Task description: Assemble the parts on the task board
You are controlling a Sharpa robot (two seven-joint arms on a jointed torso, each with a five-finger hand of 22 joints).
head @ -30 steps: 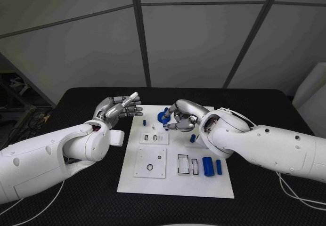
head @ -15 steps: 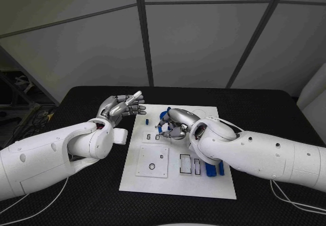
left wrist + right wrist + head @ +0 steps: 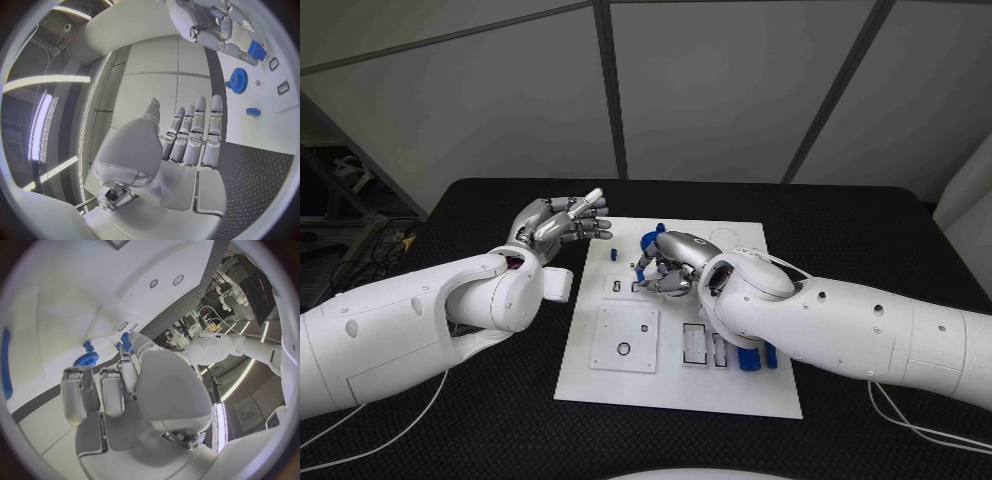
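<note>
Head view: right hand [image 3: 669, 266] shifted down and sideways

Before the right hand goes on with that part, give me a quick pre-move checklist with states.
1. Right hand has a blue part in its fingers: ok, seen in the left wrist view.
2. Right hand is over the task board: ok.
3. Left hand is off the board, raised beside it and holding nothing: ok.
4. Blue gear is clear of the right hand: ok in the left wrist view.
5. Which slot sits under the held part: cannot tell, the hand hides it.
6. Two blue bars near the right forearm are undisturbed: cannot tell, partly hidden.
</note>
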